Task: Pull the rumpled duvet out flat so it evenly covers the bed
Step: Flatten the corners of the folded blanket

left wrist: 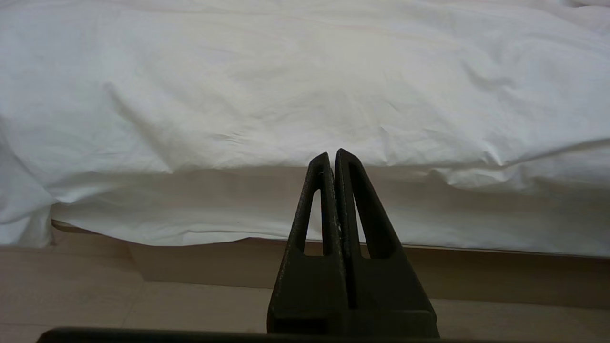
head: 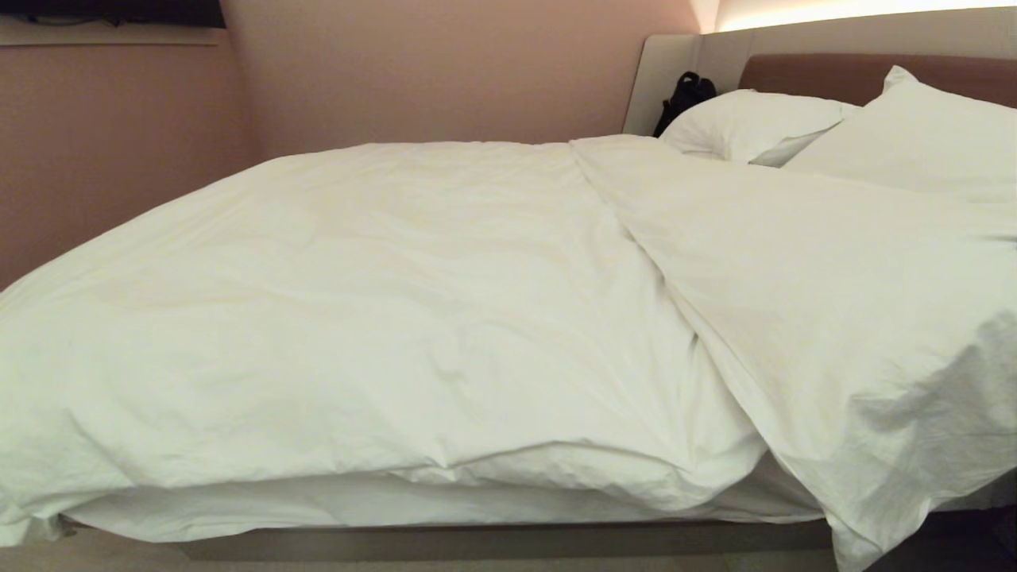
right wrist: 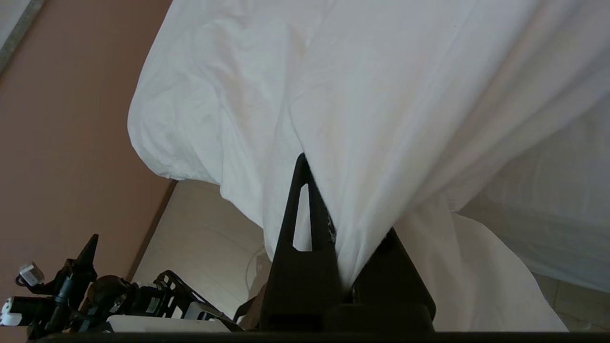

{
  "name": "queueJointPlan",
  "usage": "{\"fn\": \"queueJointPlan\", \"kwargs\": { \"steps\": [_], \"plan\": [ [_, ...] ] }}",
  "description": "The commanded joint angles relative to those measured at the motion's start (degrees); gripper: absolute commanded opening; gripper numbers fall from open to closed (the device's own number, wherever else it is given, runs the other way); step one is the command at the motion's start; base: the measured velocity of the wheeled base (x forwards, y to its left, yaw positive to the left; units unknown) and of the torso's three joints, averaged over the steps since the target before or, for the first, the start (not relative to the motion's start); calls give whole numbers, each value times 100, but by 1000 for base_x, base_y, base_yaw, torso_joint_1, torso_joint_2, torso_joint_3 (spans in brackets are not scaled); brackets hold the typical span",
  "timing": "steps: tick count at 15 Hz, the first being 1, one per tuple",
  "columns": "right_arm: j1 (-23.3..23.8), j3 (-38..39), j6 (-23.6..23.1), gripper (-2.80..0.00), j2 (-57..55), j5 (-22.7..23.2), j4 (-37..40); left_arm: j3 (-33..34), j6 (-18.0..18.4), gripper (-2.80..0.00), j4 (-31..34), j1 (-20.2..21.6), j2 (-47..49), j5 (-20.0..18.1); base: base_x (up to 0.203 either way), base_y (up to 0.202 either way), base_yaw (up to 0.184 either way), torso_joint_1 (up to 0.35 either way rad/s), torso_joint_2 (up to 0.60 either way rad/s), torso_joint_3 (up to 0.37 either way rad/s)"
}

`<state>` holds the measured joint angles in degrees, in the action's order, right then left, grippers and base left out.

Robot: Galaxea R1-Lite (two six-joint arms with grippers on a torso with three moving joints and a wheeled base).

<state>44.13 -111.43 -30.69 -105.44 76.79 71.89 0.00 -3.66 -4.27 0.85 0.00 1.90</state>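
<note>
While the duvet (head: 445, 318) lies spread over the bed (head: 508, 540), its near right corner is bunched between the pressed fingers of the right gripper (right wrist: 333, 238), cloth hiding one finger. Off the bedside, the left gripper (left wrist: 332, 157) is pressed together, empty. Neither arm shows from the head.
</note>
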Motion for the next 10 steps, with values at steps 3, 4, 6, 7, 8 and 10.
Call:
{"fn": "queueJointPlan", "kwargs": {
  "steps": [3,4,6,7,8,10],
  "plan": [
    [-199,30,4,-280,470,-398,114,0,-3,-280,-4,3,1,3,0,0,0,0,0,0],
    [-324,63,9,-280,563,-726,151,0,-3,-280,-4,3,1,3,0,0,0,0,0,0],
    [-614,85,29,-280,681,-1430,229,0,-3,-280,-4,3,3,3,0,0,0,0,0,0],
    [-772,88,69,-280,704,-1824,263,0,-3,-280,-4,3,6,3,0,0,0,0,0,0],
    [-918,101,133,-280,703,-2192,275,0,-3,-280,-4,3,1,3,0,0,0,0,0,0],
    [-1081,171,199,-280,654,-2728,246,0,-3,-280,-4,3,0,3,0,0,0,0,0,0]
  ]
}}
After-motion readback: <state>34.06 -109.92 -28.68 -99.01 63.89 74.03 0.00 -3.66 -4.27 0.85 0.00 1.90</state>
